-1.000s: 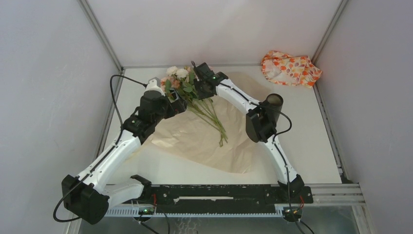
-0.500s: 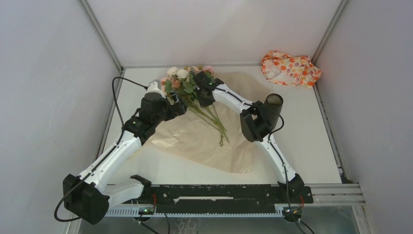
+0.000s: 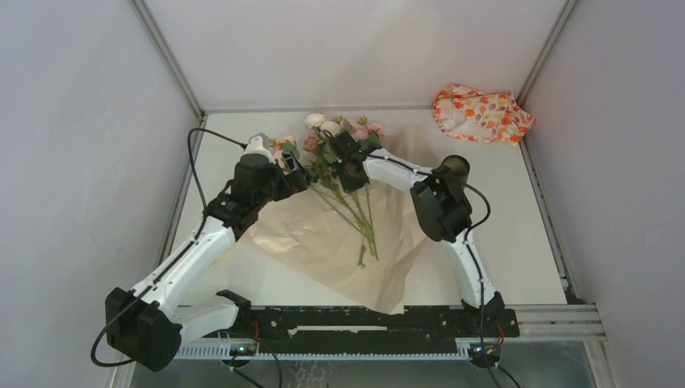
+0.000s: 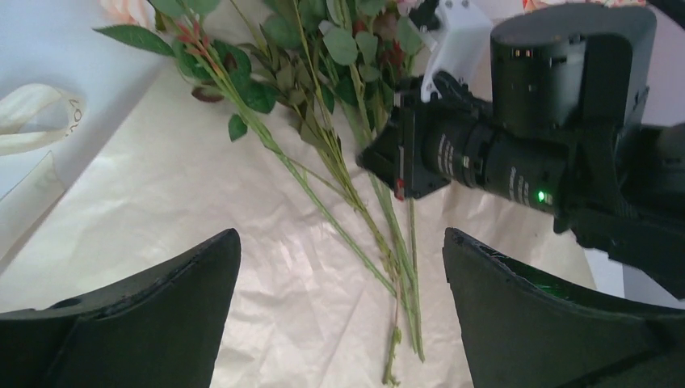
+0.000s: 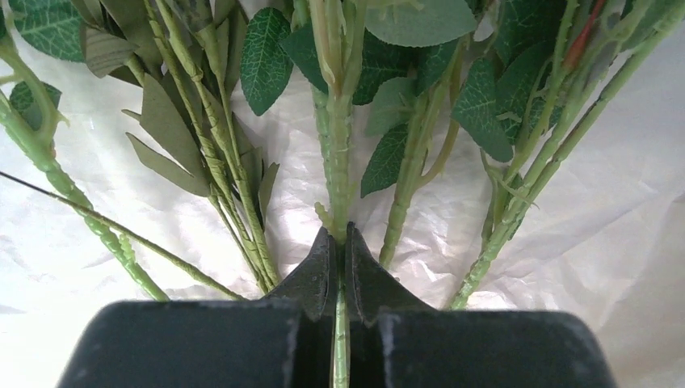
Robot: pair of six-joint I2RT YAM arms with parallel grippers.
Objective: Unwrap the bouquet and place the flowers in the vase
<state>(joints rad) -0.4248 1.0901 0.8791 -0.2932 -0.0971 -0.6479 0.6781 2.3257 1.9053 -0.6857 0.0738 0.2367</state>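
Note:
The bouquet lies opened out: its peach-tan paper (image 3: 319,242) is spread flat on the table. The flowers (image 3: 339,133), pink and cream blooms on long green stems (image 4: 323,174), rest on the paper with their stem ends pointing toward the near edge. My right gripper (image 3: 350,168) is shut on one green stem (image 5: 338,178) just below the leaves; other stems fan out on both sides. My left gripper (image 4: 341,236) hovers open over the paper left of the stems, with nothing between its fingers. The dark vase (image 3: 456,166) stands at the right, partly hidden behind my right arm.
An orange-and-white floral cloth (image 3: 482,113) lies in the back right corner. A cream ribbon (image 4: 32,121) lies off the paper's left edge. Walls close in the table at back, left and right.
My right gripper has shut on a stem; the blooms have shifted to the right and the stem ends toward the near edge. The paper has shifted toward the near edge. The left arm barely moved.

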